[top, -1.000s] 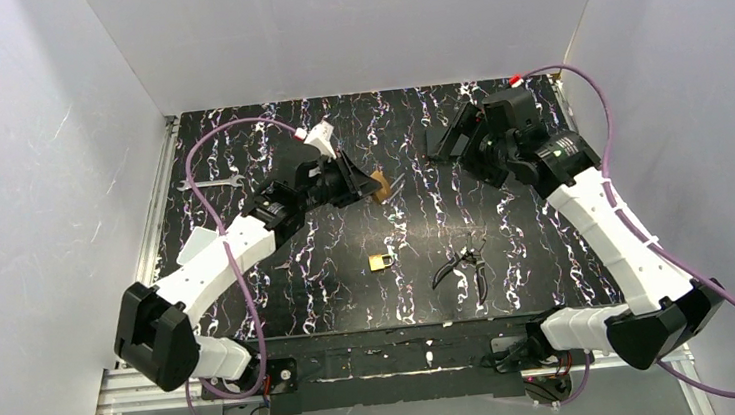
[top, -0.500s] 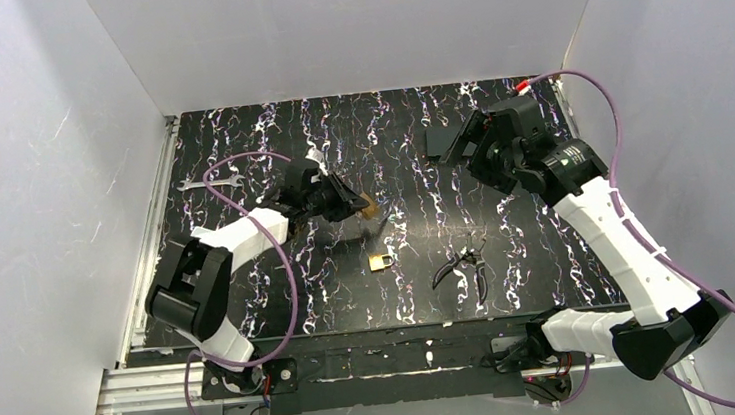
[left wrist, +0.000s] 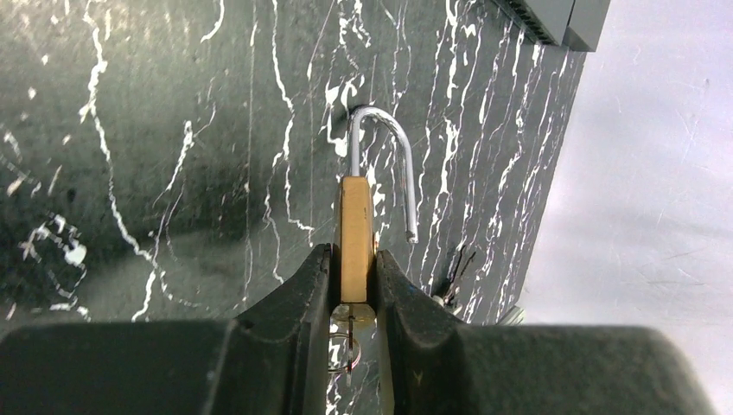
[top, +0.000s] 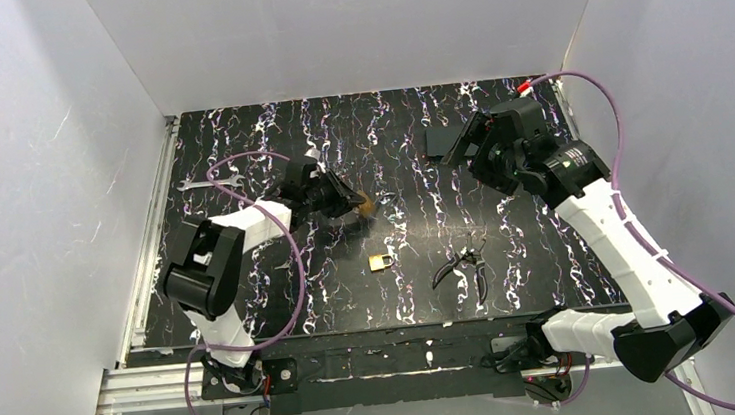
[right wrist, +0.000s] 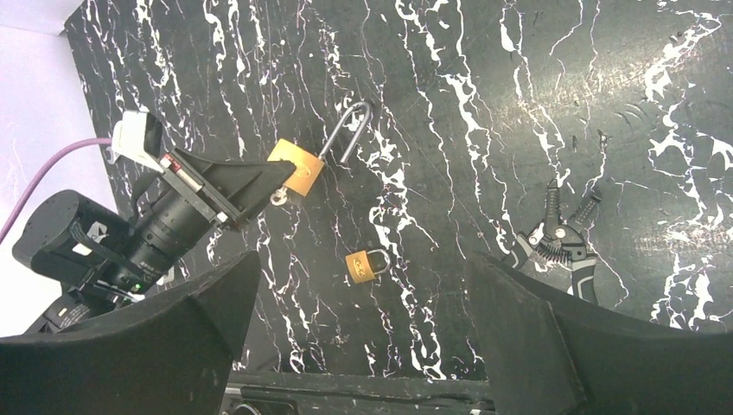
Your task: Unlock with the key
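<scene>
Marble-veined black desk (top: 337, 130) fills the top view. Left of centre, the left pincer (top: 351, 201) pinches a brass padlock (top: 368, 206). At upper right the right pincer (top: 453, 142) gapes wide, holding nothing. A second padlock (top: 380, 262) lies at centre, with pliers (top: 464, 264) to its right and a flat wrench (top: 211, 183) at upper left.

Left wrist: black fingers (left wrist: 294, 311) clamp the lock's flat sides. Its curved steel shackle stands open. The key (left wrist: 346, 322) pokes out beneath the body, between the fingers.

Right wrist: the held lock is at upper left and the second padlock, shut, sits mid-frame.
</scene>
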